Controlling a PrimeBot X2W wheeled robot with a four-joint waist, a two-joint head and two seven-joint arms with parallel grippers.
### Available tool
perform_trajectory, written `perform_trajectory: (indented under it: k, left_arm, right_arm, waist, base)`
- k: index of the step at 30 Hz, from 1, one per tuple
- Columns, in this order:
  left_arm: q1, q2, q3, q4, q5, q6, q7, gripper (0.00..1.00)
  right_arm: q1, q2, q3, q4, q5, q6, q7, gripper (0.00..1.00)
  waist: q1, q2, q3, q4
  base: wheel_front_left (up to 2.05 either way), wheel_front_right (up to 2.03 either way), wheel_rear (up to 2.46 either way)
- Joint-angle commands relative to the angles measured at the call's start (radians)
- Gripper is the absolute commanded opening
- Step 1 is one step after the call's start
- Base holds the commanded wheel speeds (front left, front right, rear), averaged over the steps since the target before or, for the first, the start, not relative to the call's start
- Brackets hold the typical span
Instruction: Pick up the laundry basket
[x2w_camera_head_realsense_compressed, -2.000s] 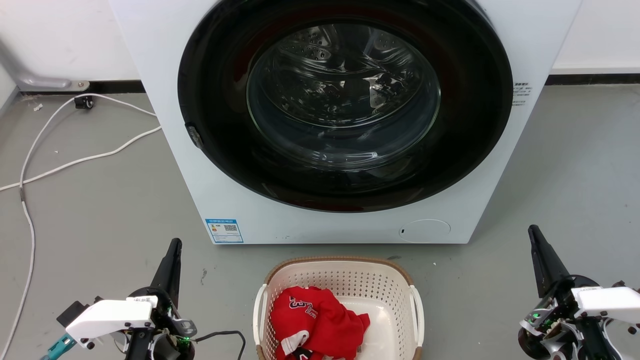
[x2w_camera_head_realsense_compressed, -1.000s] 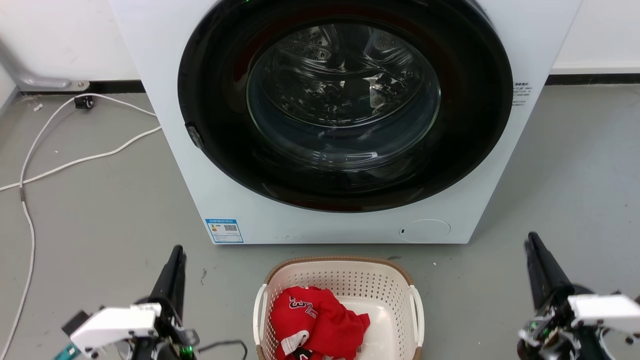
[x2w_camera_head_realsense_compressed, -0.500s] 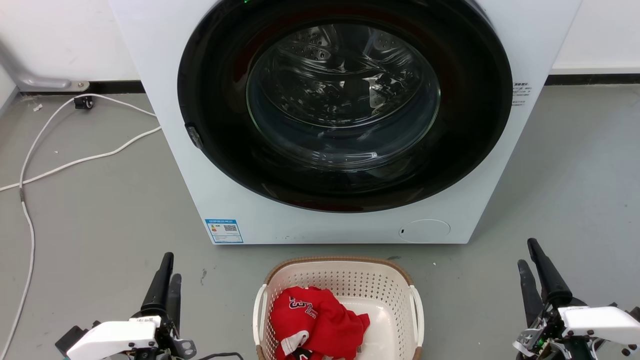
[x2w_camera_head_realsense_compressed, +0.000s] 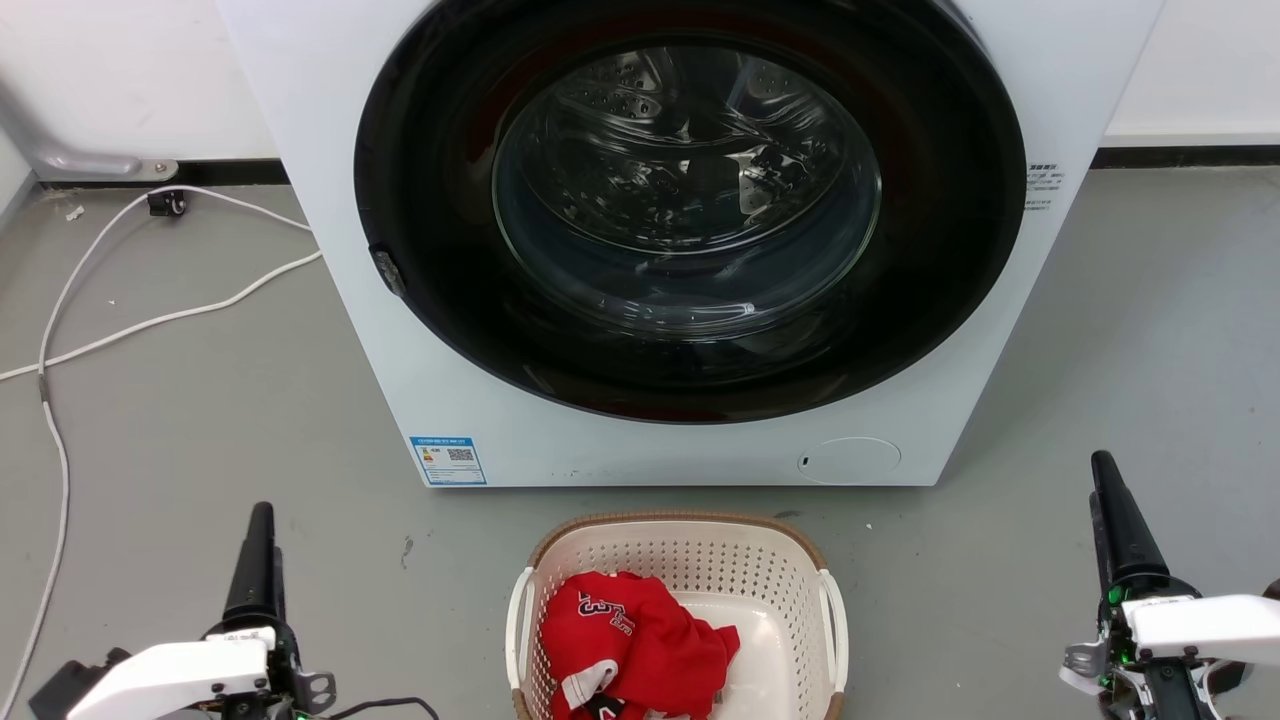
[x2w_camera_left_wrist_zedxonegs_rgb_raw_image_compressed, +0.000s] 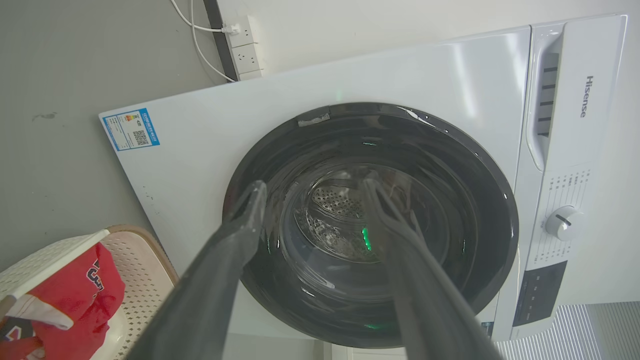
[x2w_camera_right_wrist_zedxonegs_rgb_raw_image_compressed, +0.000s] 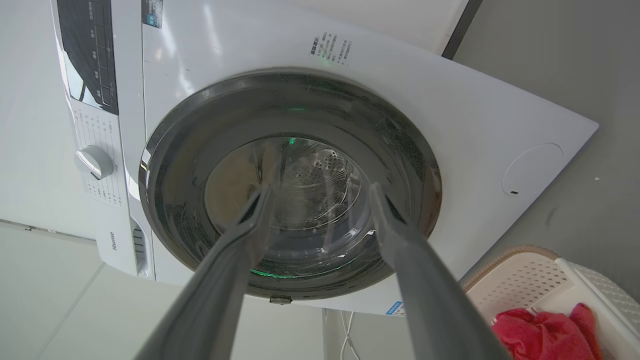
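Head view: the laundry basket (x2w_camera_head_realsense_compressed: 690, 555) sits on the floor just in front of the washing machine (x2w_camera_head_realsense_compressed: 320, 250), with a red shirt (x2w_camera_head_realsense_compressed: 630, 640) inside. My left gripper (x2w_camera_head_realsense_compressed: 262, 520) and right gripper (x2w_camera_head_realsense_compressed: 1103, 475) hover before the machine's two front corners. Left wrist view: my fingers (x2w_camera_left_wrist_zedxonegs_rgb_raw_image_compressed: 240, 225) are spread wide facing the machine's door, gripping nothing. Right wrist view: fingers (x2w_camera_right_wrist_zedxonegs_rgb_raw_image_compressed: 400, 235) parted, empty too.

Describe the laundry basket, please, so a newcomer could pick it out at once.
Find the big white washing machine with the round dark door; on the grey floor just in front of it sits the laundry basket. It is cream-white plastic full of small holes, with a brown woven-look rim and white side handles, and a red shirt lies inside it.
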Motion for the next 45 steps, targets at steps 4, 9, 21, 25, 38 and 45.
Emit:
perform_trajectory:
  k: [4, 9, 21, 25, 38, 45]
  left_arm:
    - [-0.025, 0.004, 0.028, -0.05, 0.067, 0.017, -0.023, 1.0]
    - [-0.019, 0.004, 0.023, -0.109, 0.168, 0.026, -0.042, 1.0]
    - [0.02, 0.004, -0.06, -0.277, 0.454, 0.061, -0.082, 1.0]
    - [0.034, 0.004, -0.092, -0.306, 0.556, 0.065, -0.095, 1.0]
    - [0.051, 0.005, -0.213, -0.358, 0.867, 0.057, -0.13, 1.0]
    - [0.064, 0.03, -0.282, -0.358, 0.982, 0.083, -0.149, 1.0]
  right_arm:
    - [-0.03, -0.003, -0.008, -0.059, -0.15, 0.0, -0.023, 1.0]
    - [-0.035, -0.003, 0.001, -0.117, -0.294, 0.0, -0.041, 1.0]
    - [-0.035, -0.003, 0.069, -0.244, -0.643, 0.0, -0.081, 1.0]
    - [-0.022, -0.002, 0.076, -0.253, -0.717, 0.0, -0.094, 1.0]
    - [-0.006, -0.002, 0.09, -0.262, -0.901, 0.0, -0.128, 1.0]
    - [0.003, -0.002, 0.096, -0.248, -0.992, 0.0, -0.146, 1.0]
  waist:
    - [0.0, 0.0, 0.002, 0.001]
    - [0.0, 0.0, 0.004, 0.002]
    - [0.0, 0.0, 0.011, 0.001]
    - [0.0, 0.0, 0.011, 0.0]
    - [0.0, 0.0, 0.012, -0.001]
    - [0.0, 0.0, 0.01, -0.001]
  base:
    - [0.0, 0.0, 0.0]
    - [0.0, 0.0, 0.0]
    - [0.0, 0.0, 0.0]
    - [0.0, 0.0, 0.0]
    - [0.0, 0.0, 0.0]
    - [0.0, 0.0, 0.0]
